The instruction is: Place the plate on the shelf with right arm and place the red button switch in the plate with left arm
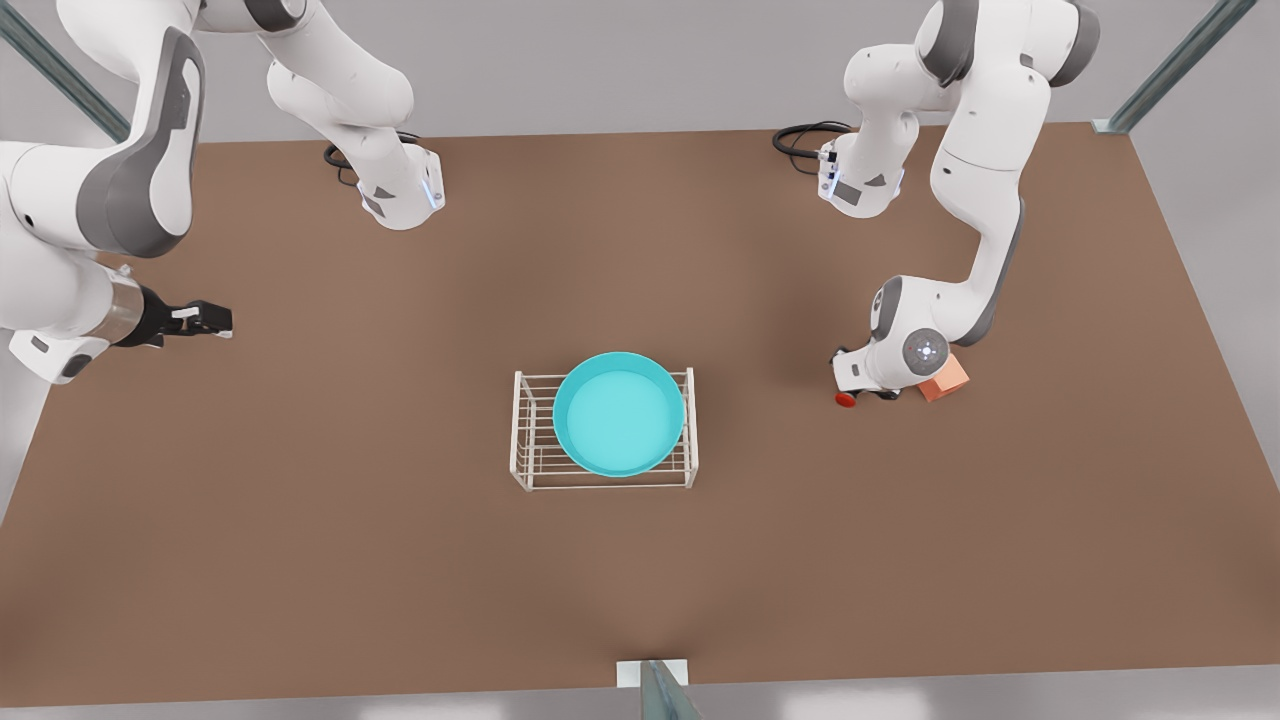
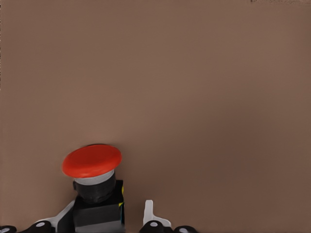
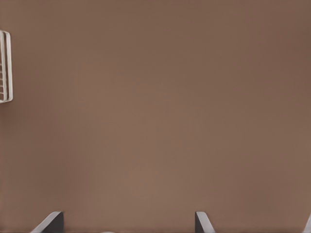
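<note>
The cyan plate lies flat on the white wire shelf at the table's middle. The red button switch sits on the table at the front view's right, lying on its side with its red cap pointing away from the wrist. My left gripper is low over it at the table, open, with one finger on each side of the dark body and a gap at one finger. My right gripper hangs open and empty above the table at the front view's left. An end of the shelf shows in the right wrist view.
An orange-pink cube rests on the table just behind the left wrist. Both arm bases stand at the far edge of the brown table. A metal post rises at the near edge.
</note>
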Robot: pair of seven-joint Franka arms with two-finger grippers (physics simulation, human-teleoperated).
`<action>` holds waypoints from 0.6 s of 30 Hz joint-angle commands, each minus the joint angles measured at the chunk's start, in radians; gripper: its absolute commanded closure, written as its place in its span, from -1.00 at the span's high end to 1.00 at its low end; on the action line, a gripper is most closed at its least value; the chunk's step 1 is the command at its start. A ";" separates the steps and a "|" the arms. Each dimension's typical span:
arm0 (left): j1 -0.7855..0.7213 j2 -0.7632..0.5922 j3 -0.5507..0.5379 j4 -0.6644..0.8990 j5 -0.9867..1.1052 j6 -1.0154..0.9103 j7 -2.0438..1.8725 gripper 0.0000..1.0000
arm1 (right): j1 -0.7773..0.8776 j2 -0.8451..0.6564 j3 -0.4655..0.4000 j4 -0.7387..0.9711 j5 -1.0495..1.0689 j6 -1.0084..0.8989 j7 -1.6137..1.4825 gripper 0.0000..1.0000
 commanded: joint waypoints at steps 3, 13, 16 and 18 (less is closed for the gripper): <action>0.002 -0.003 0.000 0.003 -0.006 -0.002 -0.113 -0.15 | 0.002 -0.001 -0.012 0.000 0.008 -0.003 -0.012 1.00; -0.032 -0.097 -0.005 0.127 -0.035 -0.189 -0.456 -0.28 | 0.007 0.000 -0.014 0.000 0.013 -0.004 -0.012 1.00; -0.102 -0.131 -0.009 0.270 -0.055 -0.319 -0.716 -0.28 | 0.007 0.000 -0.020 0.000 0.014 -0.006 -0.012 1.00; -0.096 -0.146 -0.009 0.425 -0.101 -0.497 -0.771 -0.28 | 0.007 -0.003 -0.023 0.000 0.014 -0.006 -0.014 1.00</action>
